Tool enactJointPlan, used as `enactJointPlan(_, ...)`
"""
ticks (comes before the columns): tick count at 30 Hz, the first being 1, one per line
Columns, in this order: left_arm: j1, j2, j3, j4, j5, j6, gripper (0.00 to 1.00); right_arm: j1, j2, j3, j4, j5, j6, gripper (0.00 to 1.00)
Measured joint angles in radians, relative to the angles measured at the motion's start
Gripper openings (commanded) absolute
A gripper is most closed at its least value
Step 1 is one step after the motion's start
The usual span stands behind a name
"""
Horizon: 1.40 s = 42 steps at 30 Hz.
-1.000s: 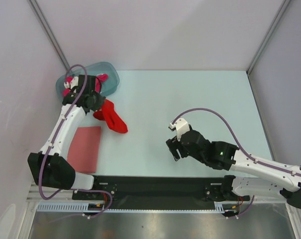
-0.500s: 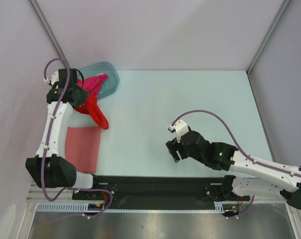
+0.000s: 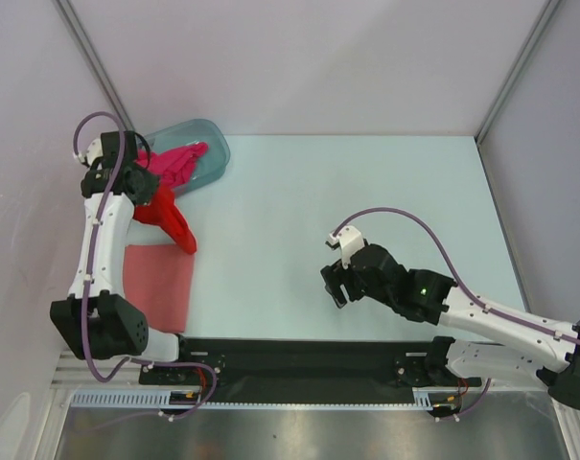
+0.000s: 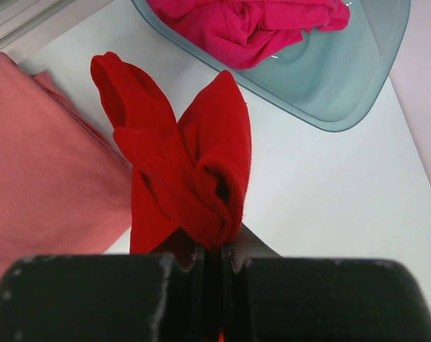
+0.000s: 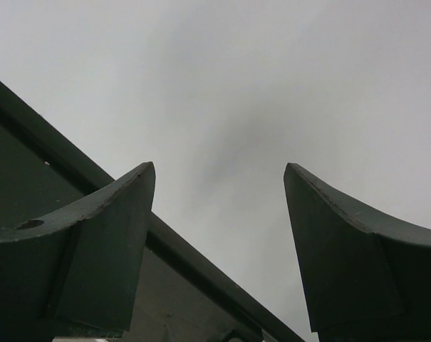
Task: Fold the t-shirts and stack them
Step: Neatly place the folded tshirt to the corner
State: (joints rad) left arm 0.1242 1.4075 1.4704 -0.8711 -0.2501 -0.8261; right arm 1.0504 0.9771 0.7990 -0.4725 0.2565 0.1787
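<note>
red t-shirt [image 4: 179, 171] | pinched in left fingers [image 4: 192, 285]; right fingers [image 5: 101, 235] spread wide, holding nothing

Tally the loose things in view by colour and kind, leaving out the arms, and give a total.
Red shirt: 1
Salmon-pink shirt: 1
Magenta shirt: 1
Blue-grey tub: 1
Total: 4

Arms: our left arm [image 3: 96, 244] and right arm [image 3: 505, 319] were white tubes with chunky black joints.
Cables: we had a mauve cable [image 3: 397, 211] looping off each wrist.
Light: tiny green light [image 3: 424, 284] on the right forearm.
Fingers: the right gripper [image 5: 219, 171] had dark wedge fingers [image 5: 101, 249].
</note>
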Motion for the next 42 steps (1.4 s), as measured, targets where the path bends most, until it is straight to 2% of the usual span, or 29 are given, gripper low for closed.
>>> enactJointPlan(19,0.023,0.059,0.061,0.031,0.053,-0.012,0.00,-0.059,0.049,-0.001,0.045,-0.060,-0.018,0.78)
enactJointPlan(31,0.082,0.030,-0.107,0.086,0.053,0.005,0.00,-0.076,0.060,-0.001,0.045,-0.074,-0.018,0.78)
enactJointPlan(42,0.130,-0.050,-0.146,0.088,0.051,0.092,0.00,-0.079,0.081,-0.001,0.045,-0.090,-0.018,0.78)
